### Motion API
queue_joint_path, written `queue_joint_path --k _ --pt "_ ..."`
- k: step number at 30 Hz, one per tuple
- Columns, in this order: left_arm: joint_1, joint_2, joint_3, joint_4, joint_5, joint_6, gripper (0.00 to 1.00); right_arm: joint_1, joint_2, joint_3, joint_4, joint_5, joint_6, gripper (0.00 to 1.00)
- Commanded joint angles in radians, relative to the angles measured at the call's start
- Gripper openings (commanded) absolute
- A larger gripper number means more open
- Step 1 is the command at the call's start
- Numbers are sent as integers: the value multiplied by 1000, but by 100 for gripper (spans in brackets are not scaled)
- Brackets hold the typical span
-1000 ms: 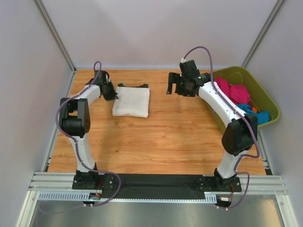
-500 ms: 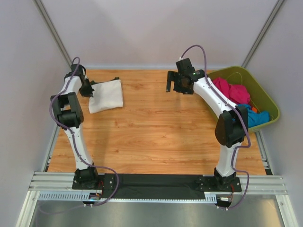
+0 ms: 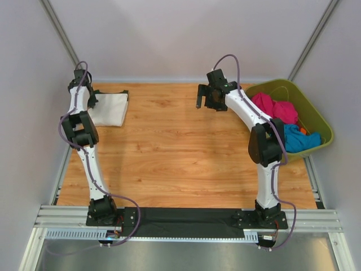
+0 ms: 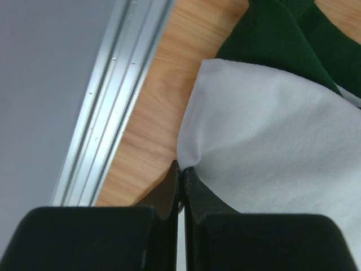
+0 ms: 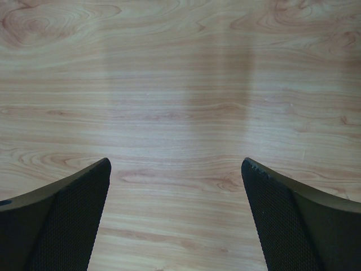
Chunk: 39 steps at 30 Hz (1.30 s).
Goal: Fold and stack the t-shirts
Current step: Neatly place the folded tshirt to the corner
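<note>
Top external: left end effector [image 4: 181, 169], clamped on tee [image 3: 110, 108] edge, has dragged it to table [image 3: 180, 147] far-left corner. Meanwhile right end effector [image 5: 175, 162] hangs spread apart, shifted slightly back.

Walls: pale grey panels [image 3: 186, 39], upper frame and both sides.
Table: light wood-grain top [image 3: 180, 152], centre.
Frame: aluminium rails [image 3: 316, 217], bottom; slanted posts [image 3: 61, 35], upper corners.
Light: soft, even.
</note>
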Motion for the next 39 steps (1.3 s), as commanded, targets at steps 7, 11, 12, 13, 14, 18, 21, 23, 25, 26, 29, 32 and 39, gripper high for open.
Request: queue_joint_path --k 7,11,12,13,14,18,21,23,25,26,29,32,39 --pt "72 31 79 127 -138 45 0 -10 65 136 42 44 -27 100" --pt "74 39 116 142 -158 72 9 -10 84 153 47 31 -23 100" --pt "74 34 110 153 -137 78 17 -10 86 156 50 21 -21 100" --pt "74 16 92 158 -91 79 29 -10 89 160 50 17 -19 100" --pt "74 3 76 161 -73 75 43 -10 88 160 50 14 -16 100" --pt "74 -79 -5 165 -36 39 70 -10 72 160 51 2 -21 100" --pt "74 -167 -82 172 -29 9 89 -10 34 150 56 -5 -36 100" --pt "74 -228 -117 173 -19 -5 99 -10 8 127 68 -18 -47 100" --pt "72 -279 -128 161 -2 -26 99 -13 -30 116 79 -29 -55 100" --pt "72 -297 -135 156 3 -33 99 -10 -43 113 82 -30 -55 100" --pt "74 -418 -307 251 46 -60 100 -12 -90 122 56 -21 -64 100" --pt "74 -558 -560 427 115 -83 99 -10 -184 32 99 -1 -73 100" --pt "35 -829 -923 603 230 -206 99 -10 -478 -226 168 29 -82 100"
